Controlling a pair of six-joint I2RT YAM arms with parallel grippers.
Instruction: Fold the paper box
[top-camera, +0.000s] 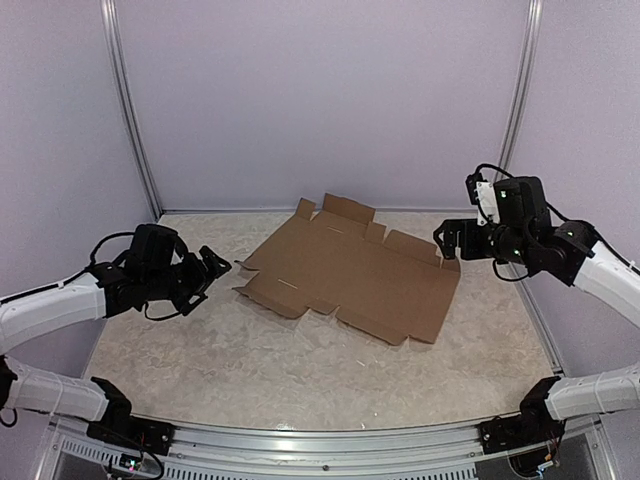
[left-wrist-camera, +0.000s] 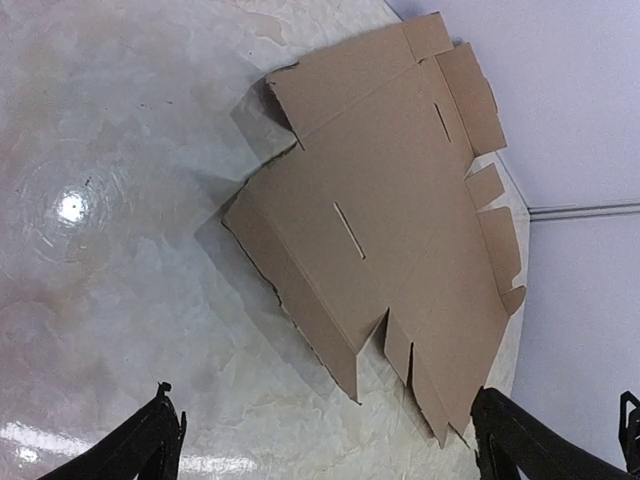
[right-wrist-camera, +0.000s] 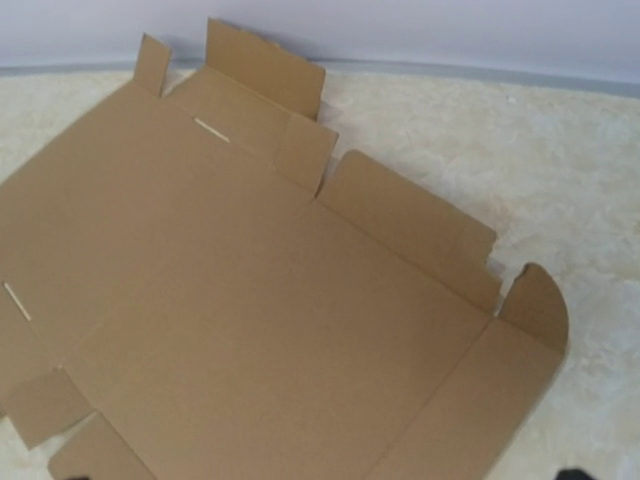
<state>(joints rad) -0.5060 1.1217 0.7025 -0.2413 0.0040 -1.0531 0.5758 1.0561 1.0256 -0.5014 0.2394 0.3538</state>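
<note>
Left gripper (top-camera: 215, 272): jaws wide, empty, just left of paper box (top-camera: 350, 272). Right gripper (top-camera: 446, 246): jaws wide, empty, near its right corner. Box: unfolded sheet, flat on table (top-camera: 300, 370), far flaps slightly raised.

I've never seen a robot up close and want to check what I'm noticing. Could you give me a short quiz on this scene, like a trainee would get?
1. True or false: the paper box is already folded up into a closed box.
2. What does the left gripper hold? A) a corner of the paper box B) nothing C) a roll of tape
3. In one word, how do the jaws of the right gripper stand?
Key: 1 false, it lies spread out on the table; 2 B; 3 open.
</note>
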